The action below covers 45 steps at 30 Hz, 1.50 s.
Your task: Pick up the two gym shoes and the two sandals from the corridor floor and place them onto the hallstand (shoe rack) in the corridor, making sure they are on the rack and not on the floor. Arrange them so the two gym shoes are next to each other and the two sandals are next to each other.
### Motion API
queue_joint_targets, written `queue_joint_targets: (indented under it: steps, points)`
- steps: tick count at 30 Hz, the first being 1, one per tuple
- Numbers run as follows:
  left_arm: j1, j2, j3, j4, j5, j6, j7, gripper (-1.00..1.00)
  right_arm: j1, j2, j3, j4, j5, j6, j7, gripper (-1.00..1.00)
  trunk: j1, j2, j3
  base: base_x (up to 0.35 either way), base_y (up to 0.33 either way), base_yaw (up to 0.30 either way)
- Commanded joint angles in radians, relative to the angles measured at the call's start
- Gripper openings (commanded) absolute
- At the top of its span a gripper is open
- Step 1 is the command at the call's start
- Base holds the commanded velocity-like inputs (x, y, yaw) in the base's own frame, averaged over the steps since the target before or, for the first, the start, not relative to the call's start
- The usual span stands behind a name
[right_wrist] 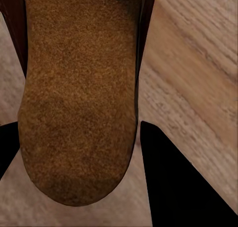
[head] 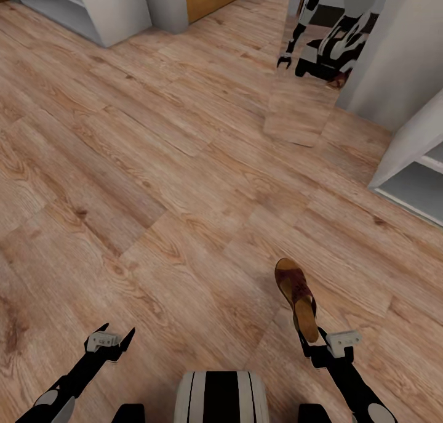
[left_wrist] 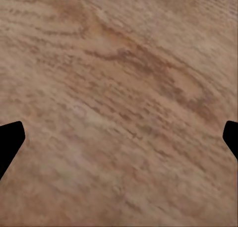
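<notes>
Head view, floor: warm brown wood-grain plank corridor floor with knots and seams.
Head view, sandal: one maroon-brown slip-on sandal with wide strap and tan footbed, heel between the fingers of the right end effector, toe pointing away from the robot.
Head view, left end effector: fingers spread, holding nothing, over bare planks.
Head view, furniture: pale-grey shelf unit at right edge.
Left wrist view: blurred wood grain; black fingertips wide apart.
Right wrist view: rough, cork-textured rounded heel of the sandal between dark fingers, closed on it.
</notes>
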<state>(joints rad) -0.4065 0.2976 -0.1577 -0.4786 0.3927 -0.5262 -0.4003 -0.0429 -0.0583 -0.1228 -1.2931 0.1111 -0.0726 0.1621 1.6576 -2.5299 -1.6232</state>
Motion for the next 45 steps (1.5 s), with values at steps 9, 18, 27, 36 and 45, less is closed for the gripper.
queue_joint_targets:
  steps: [9,18,27,36,45]
  points:
    - [0.0,0.0,-0.002,0.0,-0.001,0.0,0.008,1.0,0.0,-0.001,-0.001,0.0,-0.004,0.0,-0.001,-1.0,0.0,0.0,0.002,0.074,0.05,-0.124]
    - [0.0,0.0,-0.002,0.0,-0.001,0.0,0.009,1.0,0.002,-0.002,-0.004,-0.008,-0.004,0.0,0.0,-1.0,0.0,0.0,0.006,0.01,0.007,-0.249]
    - [0.0,0.0,-0.002,0.0,-0.001,0.0,0.009,1.0,0.002,-0.001,-0.046,-0.01,-0.004,-0.001,0.003,-1.0,0.0,0.0,0.015,0.001,0.001,-0.21]
    - [0.0,0.0,-0.002,0.0,-0.001,0.0,0.009,1.0,0.002,0.0,-0.059,-0.01,-0.004,-0.001,0.003,-1.0,0.0,0.0,0.022,0.0,0.0,-0.089]
    - [0.0,0.0,-0.003,0.0,-0.001,0.0,0.009,1.0,0.002,0.001,-0.062,-0.007,-0.004,-0.002,0.002,-1.0,0.0,0.0,0.03,0.0,0.0,-0.019]
